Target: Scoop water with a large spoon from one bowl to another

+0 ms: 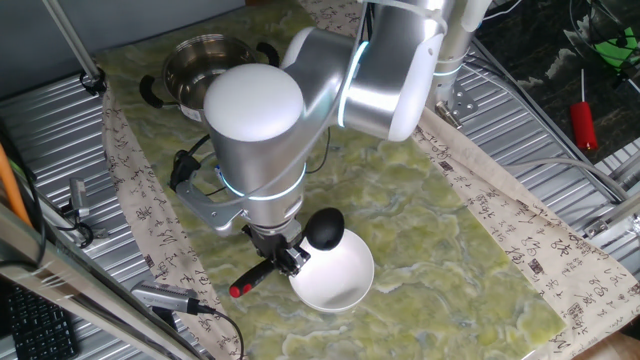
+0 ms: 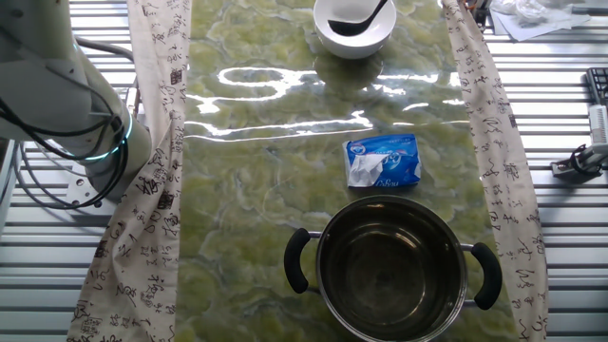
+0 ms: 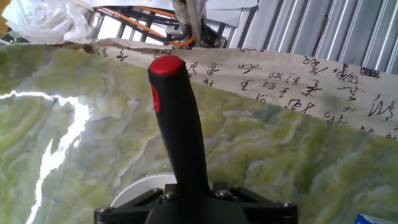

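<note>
The round shiny steel pot with two black side handles stands near one end of the green marbled table cover, close to that short edge. Its inside reads as bare reflective metal; whether water lies in it cannot be told. The plain white glossy bowl without handles stands toward the opposite short edge, well apart from the pot. In the other fixed view the deep round scoop of the black ladle is held in the air above the white bowl, with the handle reaching out over the rim; any water in the bowl or scoop is too hard to make out.

The gripper sits just beside the white bowl's rim, on the side nearer the cloth-covered long edge, and its fingers are clamped on the ladle's black handle partway along. The scoop end lies on the bowl side of the gripper. The red tip points away from it toward the patterned cloth border. In the hand view the handle rises from between the fingers, red tip uppermost, with a sliver of the white bowl at the base.

A small blue and white packet lies on the cover between pot and bowl, nearer the pot.
</note>
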